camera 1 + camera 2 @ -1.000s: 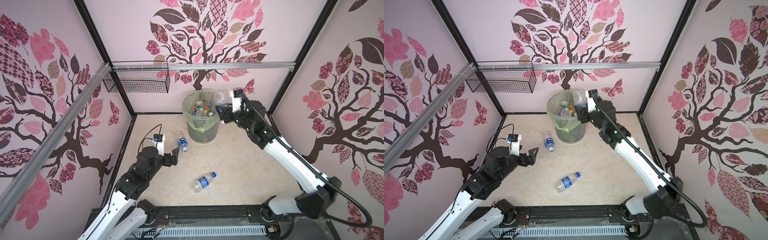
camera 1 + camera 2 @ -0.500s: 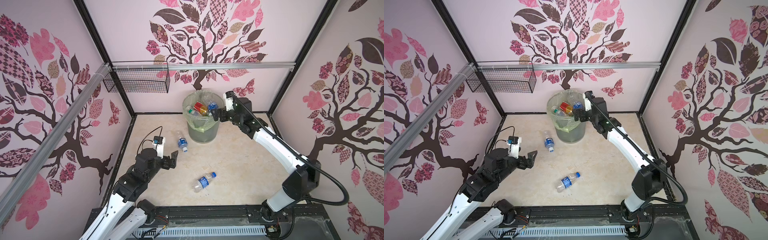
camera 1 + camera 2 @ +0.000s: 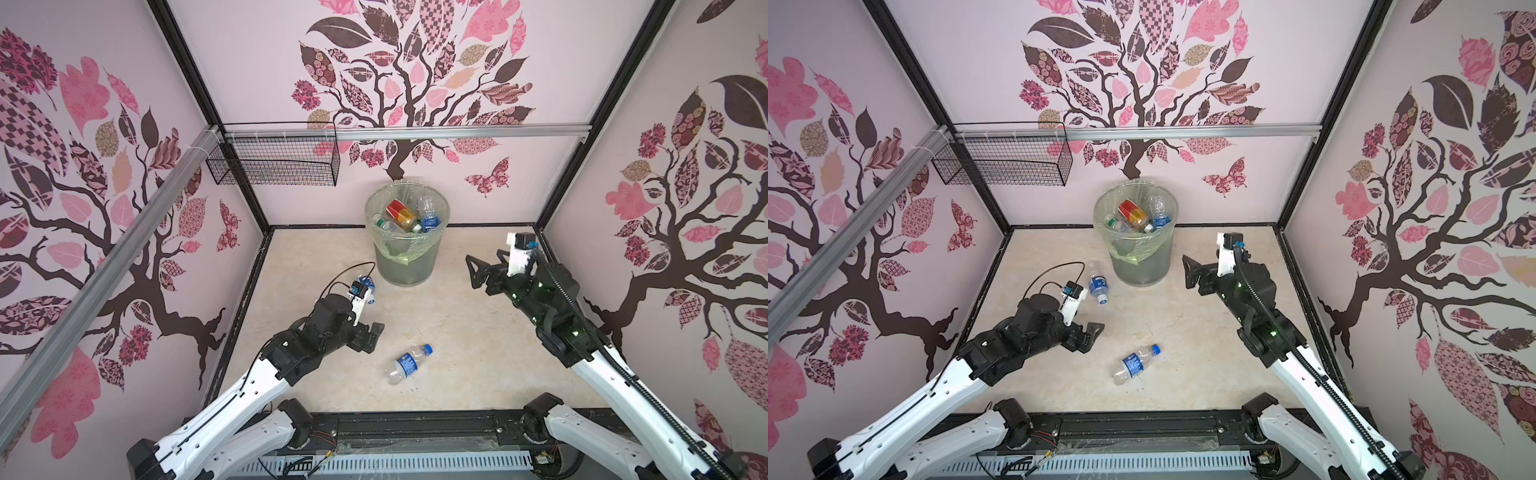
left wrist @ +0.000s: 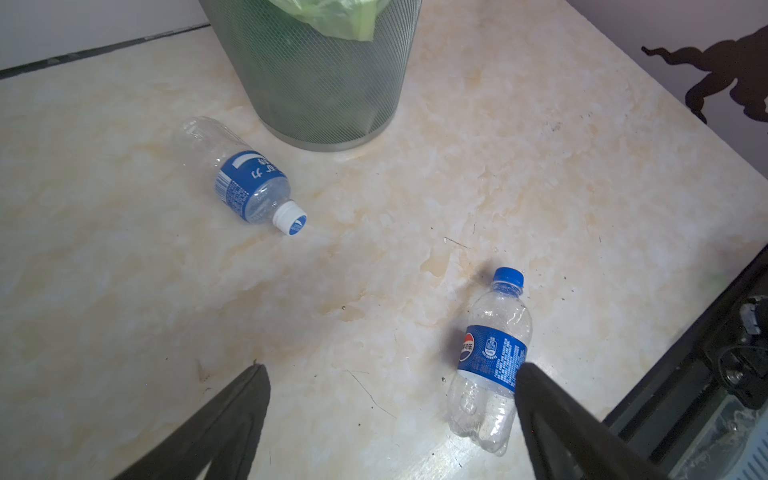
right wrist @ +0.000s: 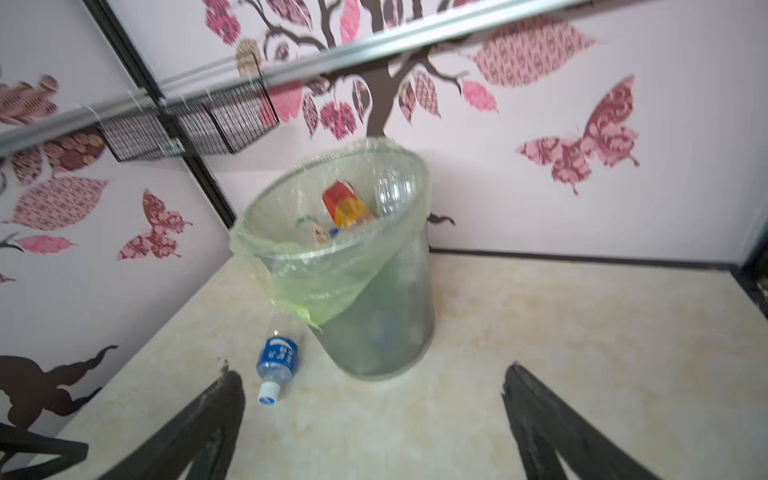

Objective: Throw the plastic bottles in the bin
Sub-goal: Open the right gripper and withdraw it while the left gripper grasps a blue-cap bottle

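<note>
- Marbled table (image 3: 457, 328) between floral walls (image 3: 257, 83) carries the bin (image 3: 405, 268), with bottles (image 3: 400, 212) inside it.
- Beside the bin lies a white-capped bottle (image 3: 1098, 284); a blue-capped bottle (image 3: 407, 363) lies near the left end effector (image 4: 390, 370), whose jaws are apart.
- Empty right end effector (image 5: 374, 382), jaws apart too.

Pale pink walls (image 3: 257, 62) with tree decals (image 3: 399, 75) surround a cream marble-patterned floor (image 3: 457, 332).

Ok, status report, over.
Both open, empty: left gripper, right gripper. On table: white-capped bottle beside bin, blue-capped bottle by left gripper. Nothing blocking.
</note>
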